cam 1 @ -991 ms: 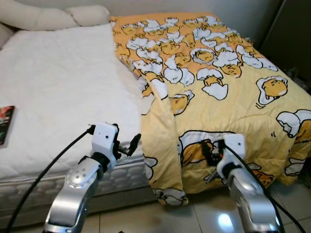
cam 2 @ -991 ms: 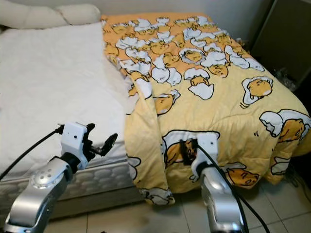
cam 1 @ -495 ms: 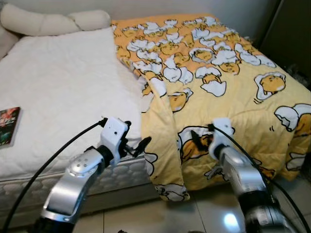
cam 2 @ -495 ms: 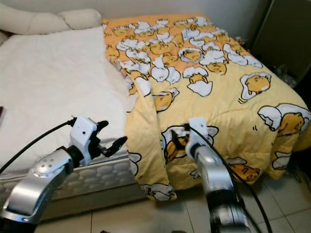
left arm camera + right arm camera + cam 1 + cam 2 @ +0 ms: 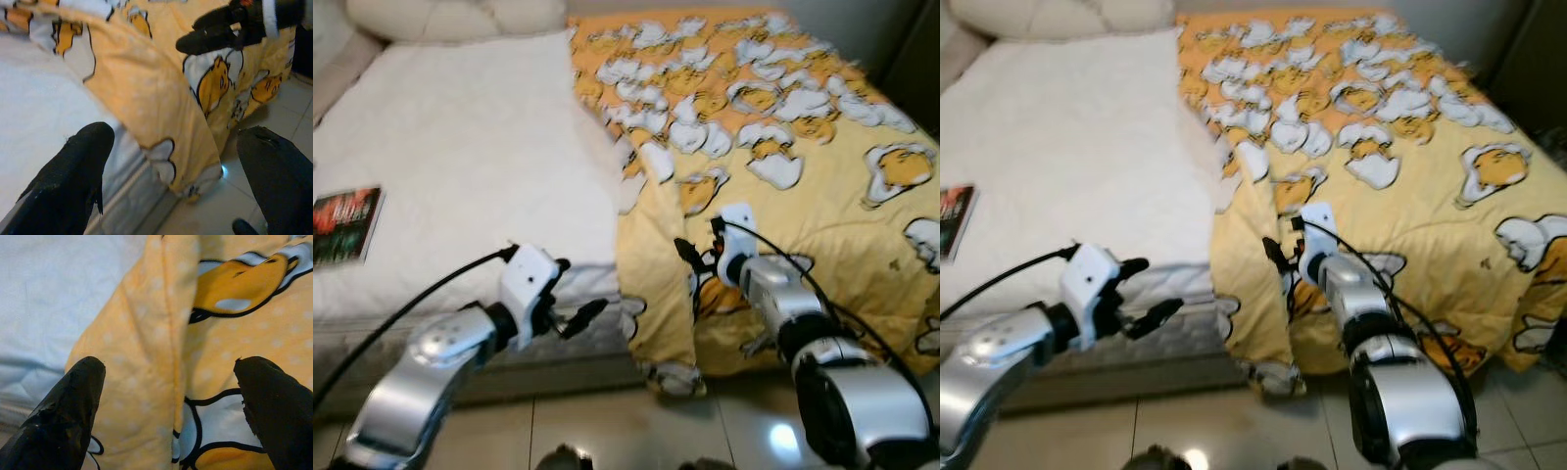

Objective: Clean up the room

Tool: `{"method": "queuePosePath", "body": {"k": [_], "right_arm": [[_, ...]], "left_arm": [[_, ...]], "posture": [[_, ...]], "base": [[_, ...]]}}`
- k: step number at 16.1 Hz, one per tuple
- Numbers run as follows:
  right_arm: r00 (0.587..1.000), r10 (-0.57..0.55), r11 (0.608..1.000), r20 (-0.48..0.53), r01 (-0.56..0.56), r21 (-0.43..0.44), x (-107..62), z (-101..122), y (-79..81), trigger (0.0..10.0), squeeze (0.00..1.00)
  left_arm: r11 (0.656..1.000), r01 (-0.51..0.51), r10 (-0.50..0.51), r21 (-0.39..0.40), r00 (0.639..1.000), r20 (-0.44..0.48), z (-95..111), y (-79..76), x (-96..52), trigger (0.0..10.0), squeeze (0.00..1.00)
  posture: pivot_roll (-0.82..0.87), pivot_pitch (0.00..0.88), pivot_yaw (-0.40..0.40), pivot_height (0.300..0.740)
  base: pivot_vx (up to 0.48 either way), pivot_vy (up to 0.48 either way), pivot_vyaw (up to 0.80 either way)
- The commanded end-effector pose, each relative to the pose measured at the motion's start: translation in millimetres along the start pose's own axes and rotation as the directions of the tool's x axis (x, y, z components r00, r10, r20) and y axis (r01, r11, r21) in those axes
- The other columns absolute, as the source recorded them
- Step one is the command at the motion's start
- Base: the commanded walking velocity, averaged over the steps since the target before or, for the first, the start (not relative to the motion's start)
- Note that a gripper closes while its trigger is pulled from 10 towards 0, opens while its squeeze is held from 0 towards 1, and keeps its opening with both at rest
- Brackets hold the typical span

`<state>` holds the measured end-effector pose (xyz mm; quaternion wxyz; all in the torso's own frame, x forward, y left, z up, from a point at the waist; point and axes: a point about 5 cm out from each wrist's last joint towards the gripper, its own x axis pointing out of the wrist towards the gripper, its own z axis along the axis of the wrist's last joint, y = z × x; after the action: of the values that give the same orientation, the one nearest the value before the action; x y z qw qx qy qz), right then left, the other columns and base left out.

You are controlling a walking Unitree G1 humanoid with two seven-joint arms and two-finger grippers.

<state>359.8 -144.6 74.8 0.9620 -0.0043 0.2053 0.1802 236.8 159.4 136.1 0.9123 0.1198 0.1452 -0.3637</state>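
Yellow quilt point(image 5: 803, 186) judged soft, light, floppy; folded edge point(image 5: 166, 357) lay between right gripper point(image 5: 690, 262) jaws, spread wide, empty. Left gripper point(image 5: 578, 311) jaws likewise agape, nothing held.

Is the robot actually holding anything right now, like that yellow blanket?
No, nothing is held. The right gripper has open jaws straddling the folded edge of the yellow blanket without closing. The left gripper is open too, near the mattress side.

You have even, soft indoor light. A bright glare spot sits on the floor tiles point(image 5: 781, 439). Both head views are smeared by motion blur; the wrist views are soft, with the black fingers point(image 5: 63, 416) out of focus.
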Motion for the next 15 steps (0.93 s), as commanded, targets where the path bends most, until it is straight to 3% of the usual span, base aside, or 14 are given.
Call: {"method": "queuePosePath", "body": {"k": [1,2,8,10,11,15], "right_arm": [[1.000,-0.017,1.000,-0.015,0.017,-0.009,1.2,1,-0.8,10.0,0.91],[0.999,-0.030,0.999,-0.016,0.030,0.024,2.4,2,0.0,10.0,0.00],[0.998,-0.059,0.997,-0.014,0.059,0.047,5.9,3,5.2,10.0,0.00],[1.000,-0.018,0.997,0.016,0.017,0.081,7.6,8,9.6,2.9,0.00],[0.999,0.004,0.996,0.032,-0.007,0.089,8.5,11,12.1,0.0,0.00],[0.999,0.021,0.996,0.039,-0.024,0.087,10.4,15,16.5,0.0,0.00]], "left_arm": [[1.000,0.001,-0.001,0.008,1.000,-0.001,5,-0.9,-10.4,10.0,0.00],[1.000,0.005,-0.005,0.010,1.000,-0.013,7,-3.9,-19.3,10.0,0.00],[1.000,-0.002,0.002,-0.005,1.000,-0.027,16,-15.7,-41.9,10.0,0.00],[1.000,-0.005,0.005,-0.010,1.000,-0.022,19,-17.3,-44.7,10.0,0.00],[1.000,-0.015,0.015,-0.010,1.000,-0.028,19,-17.4,-46.8,10.0,0.00],[0.999,-0.033,0.032,-0.020,0.999,-0.041,18,-21.2,-54.6,10.0,0.00]], "posture": [[0.16,0.192,0.043,0.740],[0.18,0.223,0.048,0.740],[0.23,0.303,0.057,0.740],[0.25,0.316,0.041,0.740],[0.25,0.314,0.037,0.740],[0.26,0.309,0.030,0.740]], "base": [[0.000,0.000,0.00],[0.000,0.000,0.00],[0.000,0.000,0.00],[0.000,0.000,0.00],[0.000,0.000,0.00],[0.000,0.000,0.00]]}}
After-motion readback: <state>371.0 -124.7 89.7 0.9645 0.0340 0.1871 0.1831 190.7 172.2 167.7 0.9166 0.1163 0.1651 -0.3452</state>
